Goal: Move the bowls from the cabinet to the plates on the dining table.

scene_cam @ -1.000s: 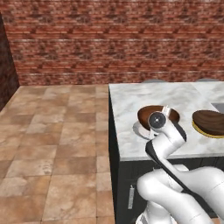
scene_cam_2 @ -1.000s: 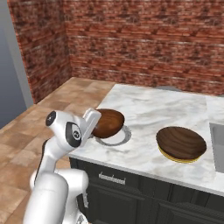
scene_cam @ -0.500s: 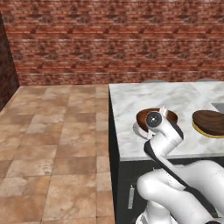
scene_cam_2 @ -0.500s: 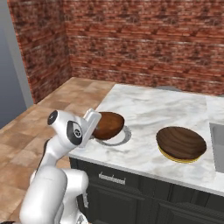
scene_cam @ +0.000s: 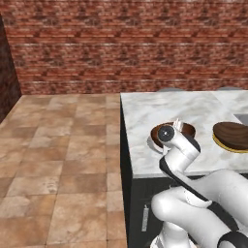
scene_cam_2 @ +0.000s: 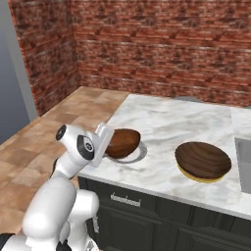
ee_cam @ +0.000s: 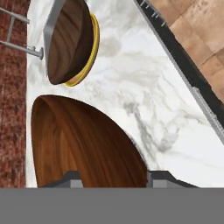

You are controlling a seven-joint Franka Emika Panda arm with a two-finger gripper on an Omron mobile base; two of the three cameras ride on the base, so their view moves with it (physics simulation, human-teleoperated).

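Already the dining table (scene_cam_2: 166, 122) carries one bowl (scene_cam_2: 203, 160) on the yellow-rimmed plate (scene_cam_2: 198, 175) near its front edge, while the gripper (scene_cam_2: 111, 142) clasps the second bowl (scene_cam_2: 122, 142) over the pale plate (scene_cam_2: 139, 152), seemingly awaiting release.

One bowl is reddish-brown, the other dark brown, both with dark grain. One plate (scene_cam_2: 202, 177) is yellow-rimmed. The table (scene_cam_2: 166, 122) is white, grey-veined marble

We see even, soft, rendered light with no glare or blur. On the desk (scene_cam_2: 166, 122), only faint shadows sit under each bowl (scene_cam_2: 202, 159). The brick wall (scene_cam: 121, 43) looks evenly lit, edges undistorted.
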